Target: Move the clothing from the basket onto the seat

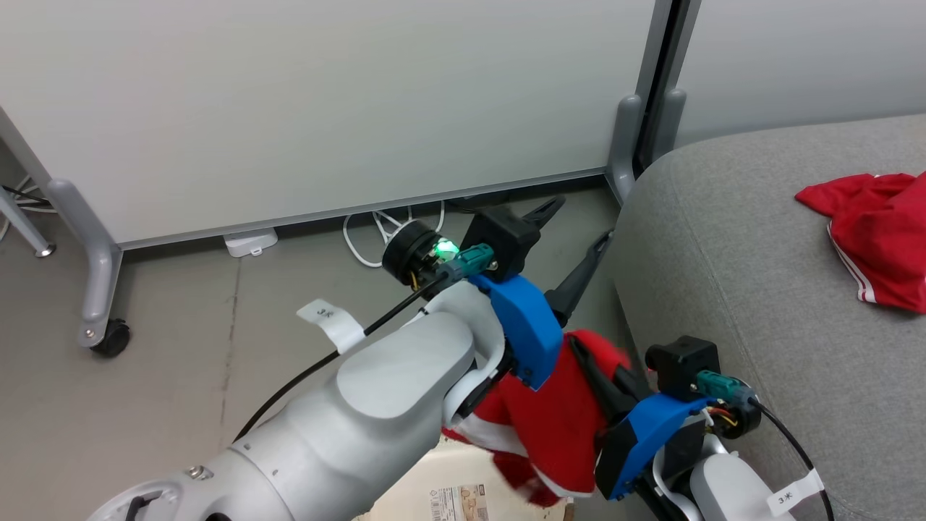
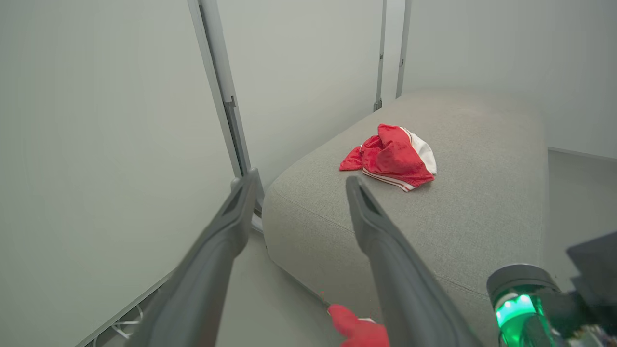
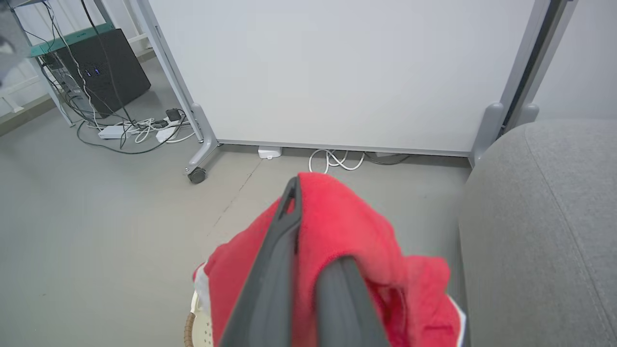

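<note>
One red garment with white stripes point(image 2: 390, 156) lies crumpled on the grey seat point(image 2: 482, 202), also seen as the garment point(image 1: 875, 239) at the right of the seat point(image 1: 731, 289) in the head view. My left gripper point(image 1: 579, 221) is open and holds nothing, its fingers point(image 2: 241, 207) pointing past the seat's near corner. A second red garment point(image 1: 550, 420) hangs draped over my right gripper point(image 1: 586, 354), which is shut on it beside the seat's edge. In the right wrist view the cloth point(image 3: 352, 231) covers the tip of the gripper's right finger. Below it shows a bit of the basket point(image 3: 193, 330).
A wheeled partition panel point(image 1: 325, 108) stands behind, its caster leg point(image 1: 101, 289) at the left and white cables point(image 1: 376, 231) along its base. Grey floor point(image 1: 181, 347) lies open to the left. A dark computer case with cables point(image 3: 111, 72) stands farther left.
</note>
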Available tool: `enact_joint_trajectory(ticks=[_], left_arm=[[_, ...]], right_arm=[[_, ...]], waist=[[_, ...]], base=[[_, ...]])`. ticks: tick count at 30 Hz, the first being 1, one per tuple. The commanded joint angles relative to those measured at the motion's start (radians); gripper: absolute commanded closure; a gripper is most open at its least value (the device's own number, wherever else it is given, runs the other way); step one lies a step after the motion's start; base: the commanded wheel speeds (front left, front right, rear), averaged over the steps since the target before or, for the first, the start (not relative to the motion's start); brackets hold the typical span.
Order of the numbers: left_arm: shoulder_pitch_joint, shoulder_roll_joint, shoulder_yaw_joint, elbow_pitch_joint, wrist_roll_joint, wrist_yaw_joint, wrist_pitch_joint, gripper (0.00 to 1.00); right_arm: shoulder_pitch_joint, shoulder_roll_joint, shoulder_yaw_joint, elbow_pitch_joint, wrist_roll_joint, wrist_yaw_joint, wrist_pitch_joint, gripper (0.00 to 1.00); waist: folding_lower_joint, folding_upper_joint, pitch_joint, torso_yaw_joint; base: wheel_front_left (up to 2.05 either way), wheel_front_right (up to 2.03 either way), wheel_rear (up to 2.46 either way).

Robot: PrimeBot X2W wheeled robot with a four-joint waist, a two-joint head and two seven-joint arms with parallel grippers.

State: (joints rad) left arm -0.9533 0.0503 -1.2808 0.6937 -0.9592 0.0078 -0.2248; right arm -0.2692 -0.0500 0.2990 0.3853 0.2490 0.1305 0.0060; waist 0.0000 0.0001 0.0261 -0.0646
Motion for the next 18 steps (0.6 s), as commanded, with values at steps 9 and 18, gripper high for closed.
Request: enact_joint_trajectory(ticks=[9, 18], left_arm=[[0.119, 0.066, 0.161, -0.068, 0.083, 0.013, -0.041, 0.00], [0.416, 0.198, 0.472, -0.303, 0.298, 0.044, -0.040, 0.00]], right_arm=[[0.009, -0.001, -0.020, -0.020, 0.002, 0.000, -0.010, 1.00], [0.010, -0.001, -0.042, -0.050, -0.015, 0.000, -0.006, 1.00]], waist=[[0.0000, -0.0001, 0.016, -0.009], [0.0000, -0.0001, 0.034, -0.052]], base=[[0.00, 0.00, 0.00], [0.00, 0.00, 0.00]])
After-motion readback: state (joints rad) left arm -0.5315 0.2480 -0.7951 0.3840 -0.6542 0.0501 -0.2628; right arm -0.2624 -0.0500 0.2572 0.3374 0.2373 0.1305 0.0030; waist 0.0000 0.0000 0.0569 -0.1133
